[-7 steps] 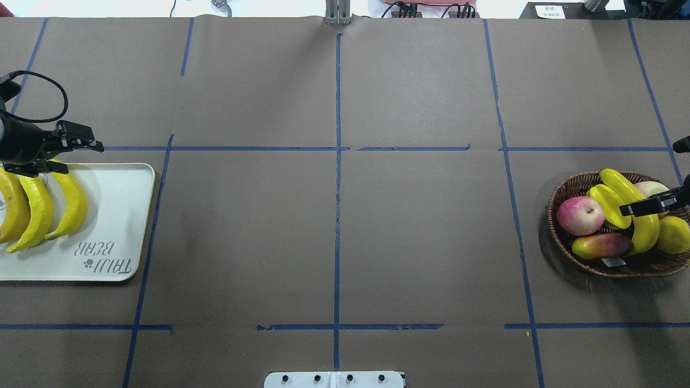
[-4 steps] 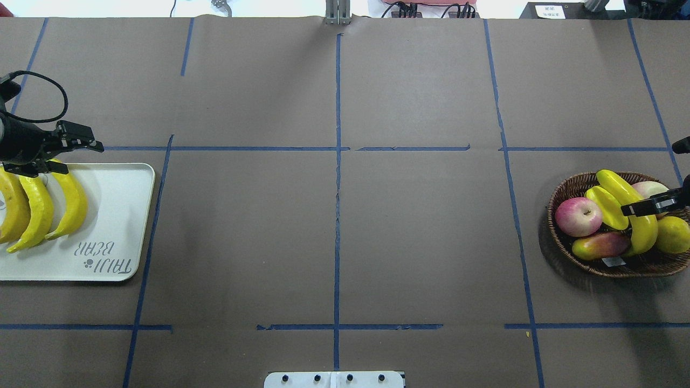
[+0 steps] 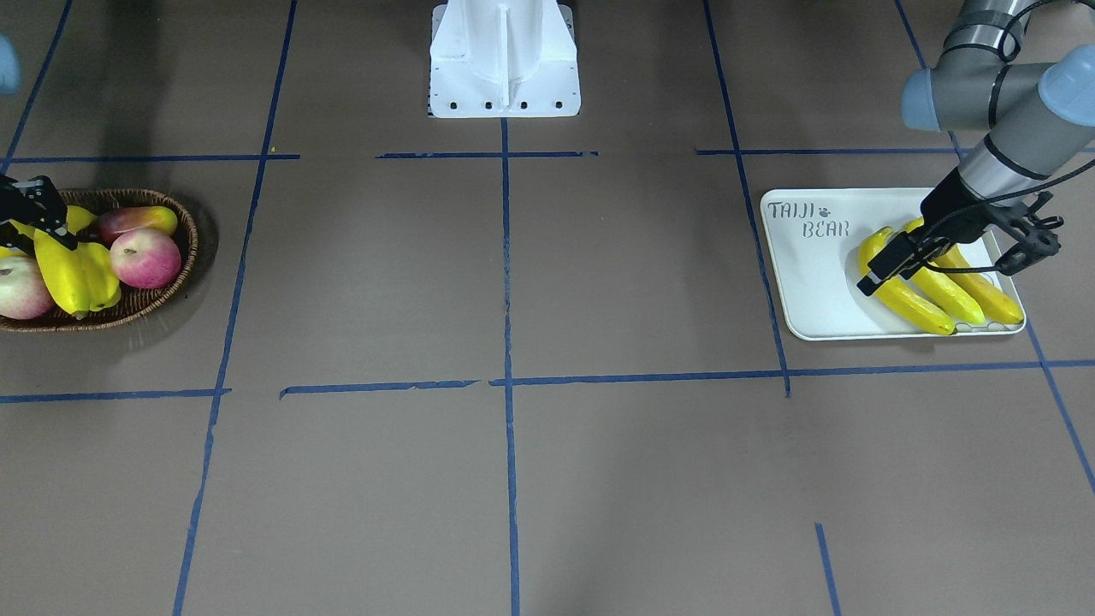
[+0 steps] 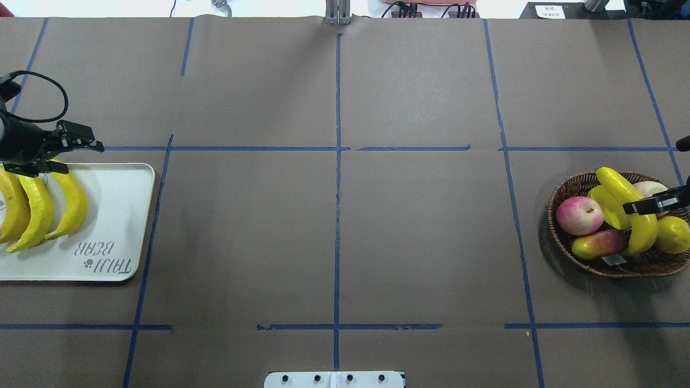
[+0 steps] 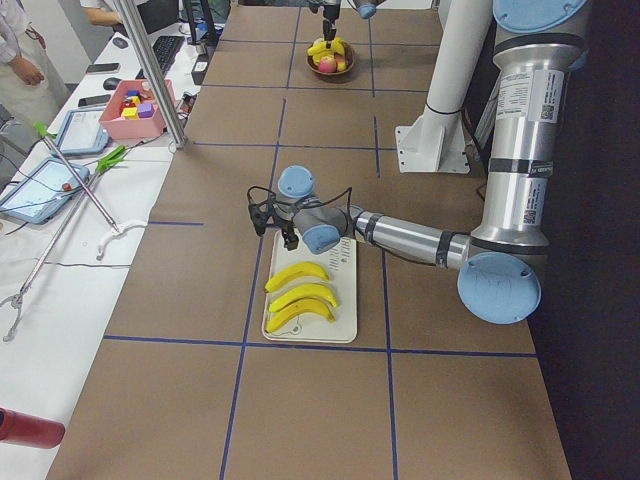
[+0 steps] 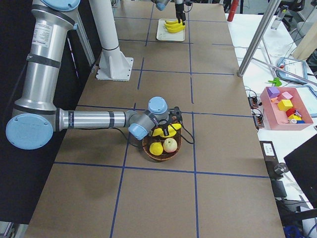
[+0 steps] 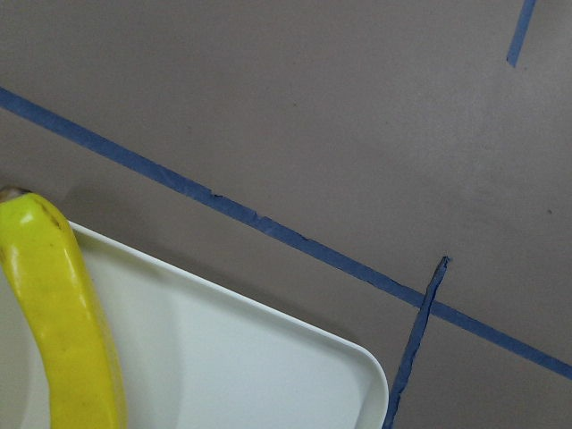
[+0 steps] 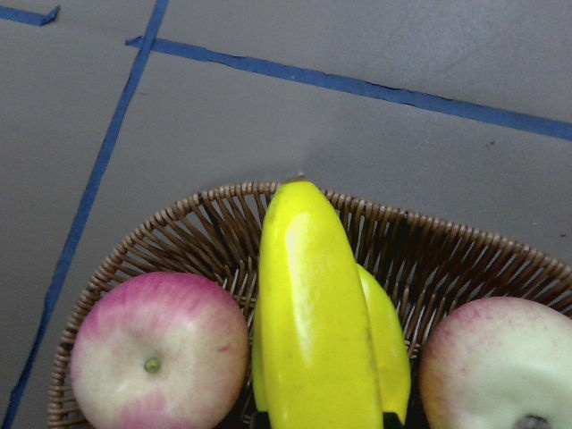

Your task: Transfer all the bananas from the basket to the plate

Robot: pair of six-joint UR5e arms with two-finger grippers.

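Note:
Three yellow bananas [image 4: 38, 213] lie side by side on the off-white "TAIJI BEAR" plate [image 4: 118, 215] at the table's left end; they also show in the front view [image 3: 911, 299]. My left gripper [image 4: 69, 154] hovers open and empty over their far ends. The brown wicker basket [image 4: 560, 237] is at the right end. My right gripper [image 4: 639, 207] is shut on the one banana [image 8: 313, 313] in the basket, across its middle. That banana [image 4: 644, 231] rests tilted over the other fruit.
In the basket, a yellow starfruit [image 4: 606, 207] lies against the banana, with two pink apples [image 4: 579, 215], a red-green mango [image 4: 598, 243] and a plump yellow fruit [image 4: 673, 234]. Blue tape lines [image 4: 337, 215] cross the brown table. The robot's base plate [image 4: 334, 379] is at the near edge.
The banana in my right gripper has hardly shifted, and neither has the starfruit beside it. The left gripper has hardly moved.

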